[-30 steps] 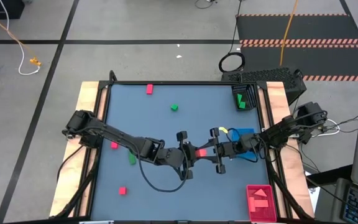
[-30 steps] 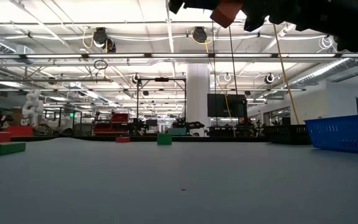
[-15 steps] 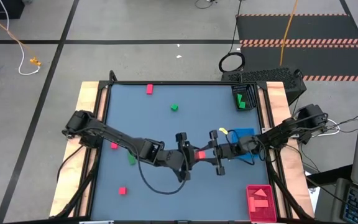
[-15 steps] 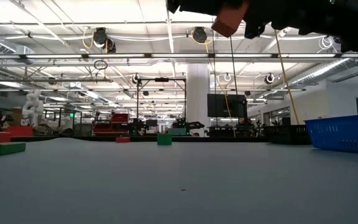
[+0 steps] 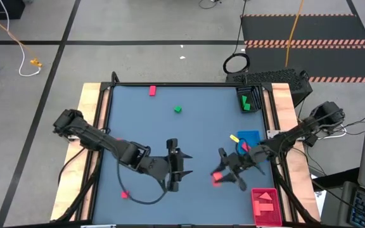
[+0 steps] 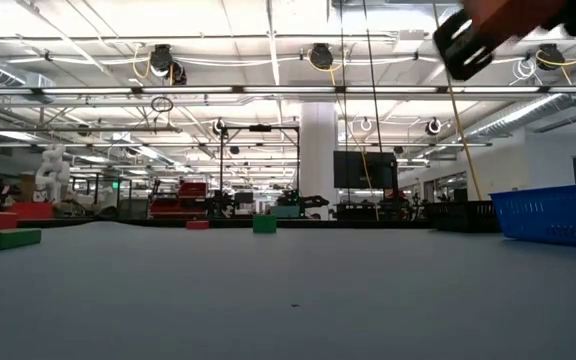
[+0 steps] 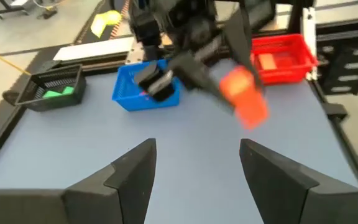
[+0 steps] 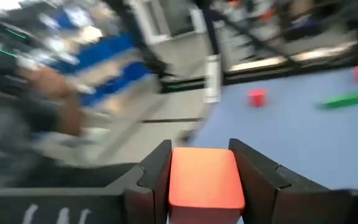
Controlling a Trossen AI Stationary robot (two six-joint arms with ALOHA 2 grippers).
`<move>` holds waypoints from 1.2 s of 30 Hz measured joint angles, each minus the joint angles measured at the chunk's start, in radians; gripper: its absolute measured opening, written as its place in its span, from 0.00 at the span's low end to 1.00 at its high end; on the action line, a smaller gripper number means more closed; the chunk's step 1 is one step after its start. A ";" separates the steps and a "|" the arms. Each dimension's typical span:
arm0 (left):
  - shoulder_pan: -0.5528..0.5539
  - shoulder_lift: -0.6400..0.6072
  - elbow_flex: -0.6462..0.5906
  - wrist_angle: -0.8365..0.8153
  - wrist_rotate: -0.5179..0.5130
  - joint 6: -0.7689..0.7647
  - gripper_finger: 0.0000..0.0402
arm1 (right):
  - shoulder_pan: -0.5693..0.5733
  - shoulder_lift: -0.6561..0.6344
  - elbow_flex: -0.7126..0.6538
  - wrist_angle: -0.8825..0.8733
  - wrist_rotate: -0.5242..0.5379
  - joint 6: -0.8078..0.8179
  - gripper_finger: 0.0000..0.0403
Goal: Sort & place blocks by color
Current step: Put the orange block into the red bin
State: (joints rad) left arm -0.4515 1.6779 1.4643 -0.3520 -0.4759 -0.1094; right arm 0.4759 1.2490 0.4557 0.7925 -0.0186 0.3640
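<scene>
- Right gripper [image 5: 223,177], dark 2-finger, sits over the front-right part of the blue-grey table mat [image 5: 195,133], fingers closed onto a small salmon-red cube block [image 5: 217,178]. Right wrist view shows the same cube [image 8: 205,177] wedged between both pads, touching each.
- Left wrist view: that cube [image 7: 243,96] is up off the mat, carried by the right gripper [image 7: 229,93], w/ the flat red rectangular tray [image 7: 283,51] behind it.
- Left gripper [image 5: 176,166], dark 2-finger, at centre-front of the mat, well apart from the right one. Fingers [image 7: 132,177] spread wide, nothing between them.
- Red tray [image 5: 265,204] at the front-right corner, holds salmon-pink pieces; just beside the right gripper.
- Flat blue rectangular tray [image 5: 248,138] near the right edge, behind the right arm.
- Black rectangular tray [image 5: 248,99] at the back-right corner, green pieces inside.
- Loose blocks on the mat: small red block [image 5: 152,91] at the back edge, small green cube [image 5: 178,109] just in front of it, another small red cube [image 5: 124,194] front-left.
- Low view: long green bar [image 6: 3,238] lies far left, a green cube [image 6: 264,223] mid-distance.
</scene>
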 joint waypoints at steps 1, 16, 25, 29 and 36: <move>-0.008 -0.006 0.000 -0.009 0.000 -0.006 0.58 | 0.014 -0.015 0.002 -0.016 -0.025 0.055 0.30; -0.058 -0.025 0.000 -0.020 -0.050 -0.001 0.58 | 0.361 -0.095 0.001 -0.578 -0.440 1.102 0.30; -0.058 -0.025 0.000 -0.019 -0.050 0.008 0.58 | 0.445 -0.095 0.001 -0.652 -0.434 1.250 0.30; -0.058 -0.025 0.000 -0.019 -0.050 0.009 0.58 | 0.444 -0.095 0.001 -0.672 -0.419 1.233 0.30; -0.058 -0.025 -0.001 -0.019 -0.050 0.005 0.58 | 0.442 -0.095 0.001 -0.643 -0.400 1.231 0.54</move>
State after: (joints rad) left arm -0.5091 1.6527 1.4637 -0.3706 -0.5259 -0.1047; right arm 0.9176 1.1538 0.4568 0.1498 -0.4183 1.5955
